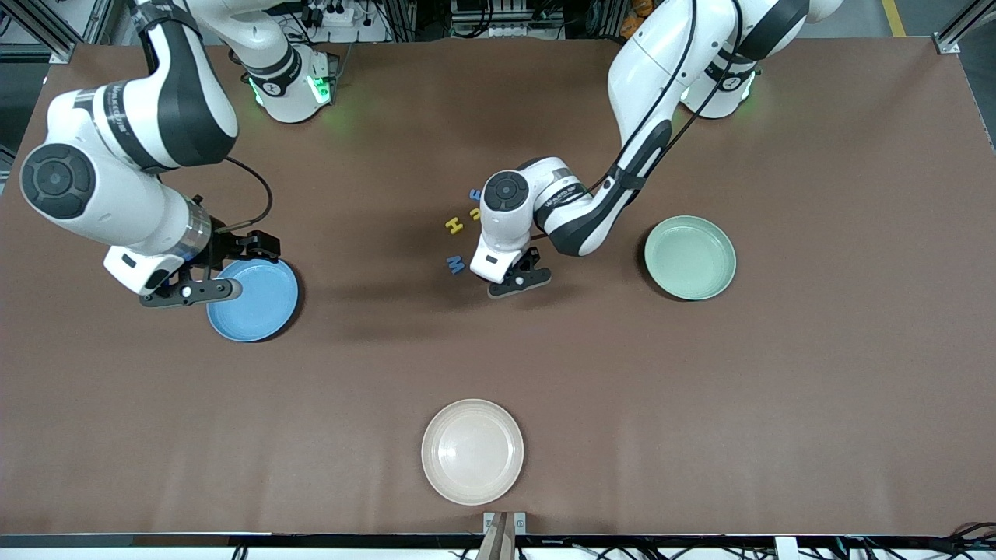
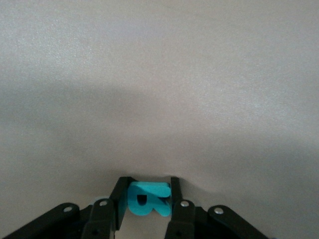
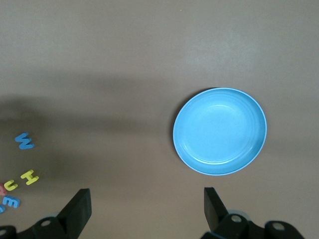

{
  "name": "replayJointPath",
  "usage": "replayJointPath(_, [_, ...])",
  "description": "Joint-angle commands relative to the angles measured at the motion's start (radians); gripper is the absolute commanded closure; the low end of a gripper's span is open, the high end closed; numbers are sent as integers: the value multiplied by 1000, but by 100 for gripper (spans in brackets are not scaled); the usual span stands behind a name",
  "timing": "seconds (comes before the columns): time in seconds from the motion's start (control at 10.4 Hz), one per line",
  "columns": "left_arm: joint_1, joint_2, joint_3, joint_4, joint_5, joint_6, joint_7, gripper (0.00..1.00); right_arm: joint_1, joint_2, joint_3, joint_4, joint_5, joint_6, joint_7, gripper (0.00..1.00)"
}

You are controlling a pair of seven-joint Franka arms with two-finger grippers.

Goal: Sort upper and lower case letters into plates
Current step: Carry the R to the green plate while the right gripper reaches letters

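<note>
Three plates on the desk (image 1: 817,389), as we count them: a blue plate (image 1: 261,307) toward the right arm's end, a mint green plate (image 1: 690,257) toward the left arm's end, and a cream plate (image 1: 472,451) nearest the front camera, no part of the sorting. All three look bare.

Letters, loose, on the desk between the two coloured plates: a blue M-shaped letter (image 1: 455,265), a yellow H (image 1: 454,225), a second yellow letter (image 1: 475,213) and a blue E (image 1: 474,194), each farther from the front camera than the one before. Others may sit under the left arm; we cannot tell.

Left tool (image 2: 144,199): low at the desk just beside the blue M-shaped letter, its fingers (image 2: 119,201) narrowed on a teal letter (image 2: 148,198). We read it as a capital R, on its side between the pads.

Right tool (image 3: 147,209): fingers spread wide, holding nothing, over the blue plate's edge. This arm is moving.

Step in hand, as we judge it: securing the teal letter. We would finish the squeeze before lifting, rise straight up so that the neighbours stay put, and let go low over whichever plate takes capitals so that the piece does not bounce out.
</note>
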Motion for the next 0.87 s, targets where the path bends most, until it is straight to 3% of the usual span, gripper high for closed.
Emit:
replayJointPath(0.0, [2, -10, -3, -7, -20, -8, 2, 94, 23, -13, -4, -56, 16, 58, 15, 0])
replayJointPath(0.1, [23, -21, -3, -6, -15, -40, 25, 100, 37, -13, -4, -61, 16, 70, 17, 0])
replayJointPath(0.48, [123, -136, -10, -6, -43, -229, 272, 100, 60, -11, -4, -75, 14, 82, 15, 0])
replayJointPath(0.77, [210, -217, -10, -15, -69, -426, 563, 100, 142, 2, 7, -75, 16, 125, 0, 0])
